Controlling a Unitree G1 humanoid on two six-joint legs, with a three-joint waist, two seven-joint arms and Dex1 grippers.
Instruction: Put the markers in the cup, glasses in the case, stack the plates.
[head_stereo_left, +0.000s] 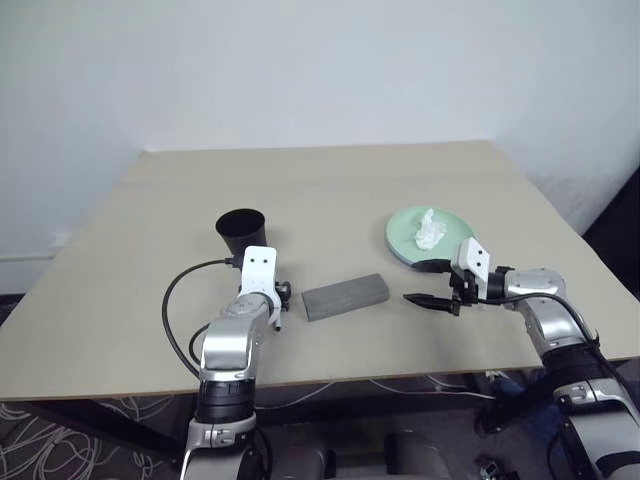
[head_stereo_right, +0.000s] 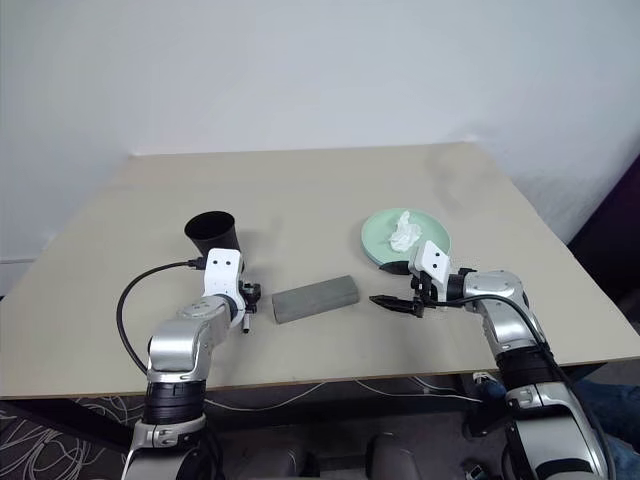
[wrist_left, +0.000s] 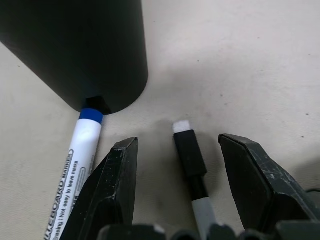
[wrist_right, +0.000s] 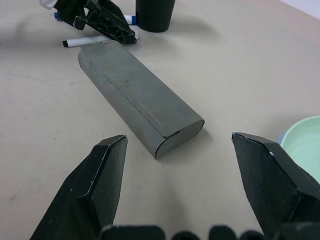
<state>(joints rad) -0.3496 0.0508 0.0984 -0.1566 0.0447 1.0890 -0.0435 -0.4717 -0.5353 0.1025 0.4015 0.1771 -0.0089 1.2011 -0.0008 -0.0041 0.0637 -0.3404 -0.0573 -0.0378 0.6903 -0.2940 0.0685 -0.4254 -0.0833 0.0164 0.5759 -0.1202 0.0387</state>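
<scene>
On the table, the closed grey case is seen lying in front of the right gripper, spread wide. The black-ended marker is seen between the spread fingers of the left gripper, untouched, beside the blue-capped marker and black cup.

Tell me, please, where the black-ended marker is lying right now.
In the left wrist view the black-ended marker lies on the table between the open fingers of the left tool, beside the blue-capped marker and just short of the black cup.

The blue-capped marker reads "BOARD MARKER" and "Not easy to leave marks".
</scene>
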